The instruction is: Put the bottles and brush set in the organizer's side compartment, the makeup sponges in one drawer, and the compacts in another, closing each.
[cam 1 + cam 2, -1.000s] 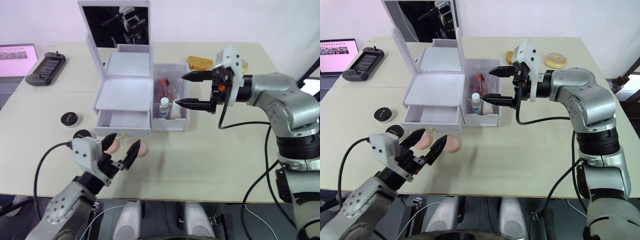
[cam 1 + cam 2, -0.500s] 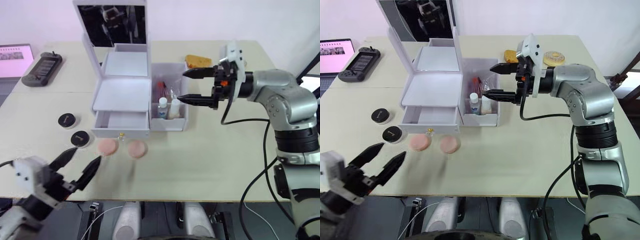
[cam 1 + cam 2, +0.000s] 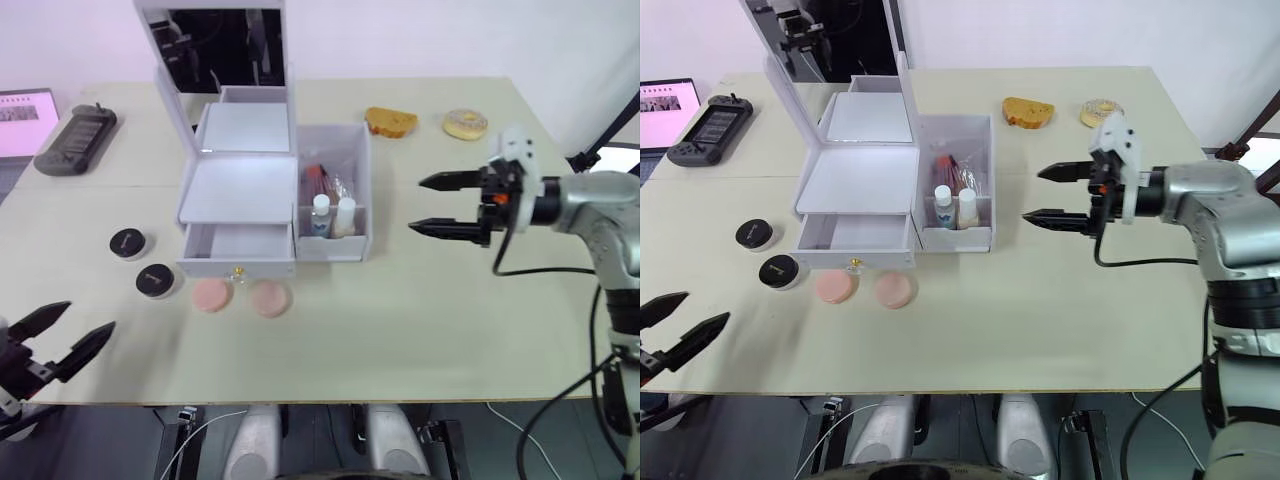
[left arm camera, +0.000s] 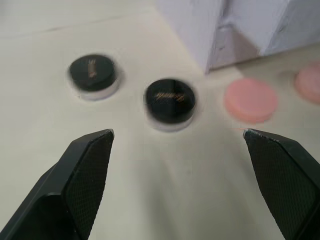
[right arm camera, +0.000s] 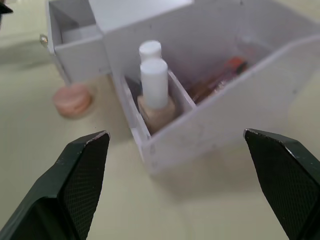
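On the worktop (image 3: 420, 310), the two bottles (image 3: 952, 205) and the brush set (image 3: 958, 170) sit in the organizer's (image 3: 880, 180) side compartment, and the lower drawer (image 3: 855, 237) stands open and empty. Two pink makeup sponges (image 3: 862, 289) lie just in front of it, two black compacts (image 3: 768, 253) to their left. Both the left end effector (image 3: 678, 335) and the right end effector (image 3: 1060, 194) are spread wide, holding nothing. The sponge step looks next: the left arm should descend squarely over one sponge, pinch its rim, and clear the drawer front before releasing.
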